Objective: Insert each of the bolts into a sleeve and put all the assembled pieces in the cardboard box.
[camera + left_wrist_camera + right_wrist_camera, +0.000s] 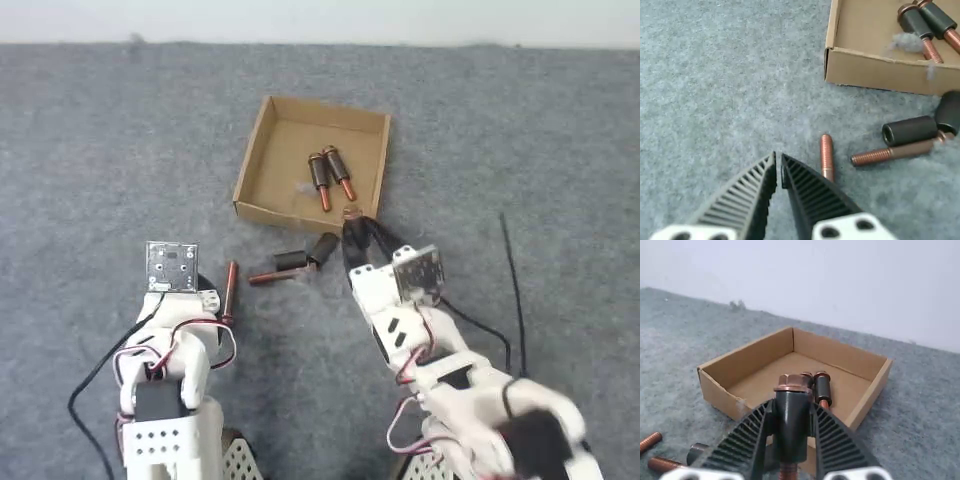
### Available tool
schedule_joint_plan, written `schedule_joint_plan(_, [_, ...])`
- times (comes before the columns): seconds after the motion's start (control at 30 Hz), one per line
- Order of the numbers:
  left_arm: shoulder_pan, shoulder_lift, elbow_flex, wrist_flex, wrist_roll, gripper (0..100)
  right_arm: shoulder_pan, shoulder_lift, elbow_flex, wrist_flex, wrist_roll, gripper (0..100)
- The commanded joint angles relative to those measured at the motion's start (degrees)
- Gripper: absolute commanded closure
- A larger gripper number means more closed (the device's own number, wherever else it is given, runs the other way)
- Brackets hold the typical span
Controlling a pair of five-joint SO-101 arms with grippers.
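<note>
At the lower left of the high view the left arm stands with its left gripper (778,159) clenched on nothing, the fingers all but meeting above the grey tabletop (100,150). Just beside its tip lies a loose bolt (826,157), copper-coloured and threaded, running roughly along the gripper's own line.

Toward the centre a second bolt (892,152) lies flat with a dark sleeve (910,130) right against it. Another sleeve (325,247) sits just past them, near the front wall of the box. The sleeves are short, black, hollow cylinders.

In the upper centre of the high view the cardboard box (254,150) is open and shallow. Two assembled pieces (330,178) lie side by side on its floor, each sleeve pushed up under the bolt head with the threaded shank poking out.

Right of centre, the right gripper (360,238) grasps a third bolt-and-sleeve piece (790,425) by its sleeve, the flanged copper head showing above the fingers. It sits at the box's near wall, not yet over the floor.

The step in hand looks like delivery of this piece. The next move calls for lifting it across the wall, lowering it and letting go clear of the two pieces inside. After that two bolts and two sleeves remain to be mated, and the left gripper would need to open before taking the loose bolt.
</note>
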State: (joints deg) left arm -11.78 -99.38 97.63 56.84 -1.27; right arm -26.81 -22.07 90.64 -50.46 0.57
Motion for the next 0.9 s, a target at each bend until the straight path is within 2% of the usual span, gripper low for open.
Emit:
schedule_joint_plan(0.0, [-0.4, 0.6, -0.7, 0.2, -0.5, 99, 1.2, -10.6, -8.8, 22.0, 0.7, 99.3])
schedule_joint_plan(0.1, [-0.4, 0.6, -0.7, 0.2, -0.5, 99, 1.2, -14.6, -15.3, 37.3, 0.7, 99.3])
schedule_joint_plan(0.2, [-0.4, 0.6, -0.7, 0.2, -0.6, 99, 1.2, -14.4, -22.4, 45.6, 0.7, 99.3])
schedule_joint_plan(0.47, [-0.4, 0.6, -0.7, 0.3, -5.7, 99, 1.5, -0.6, -39.0, 47.4, 0.7, 99.3])
schedule_joint_plan(0.73, [-0.4, 0.7, -0.7, 0.2, -5.7, 99, 7.3, 22.6, -59.9, 47.7, 0.7, 99.3])
schedule_joint_plan(0.87, [-0.4, 0.6, -0.7, 0.1, -5.7, 99, 9.1, 35.2, -72.6, 53.3, 0.6, 99.3])
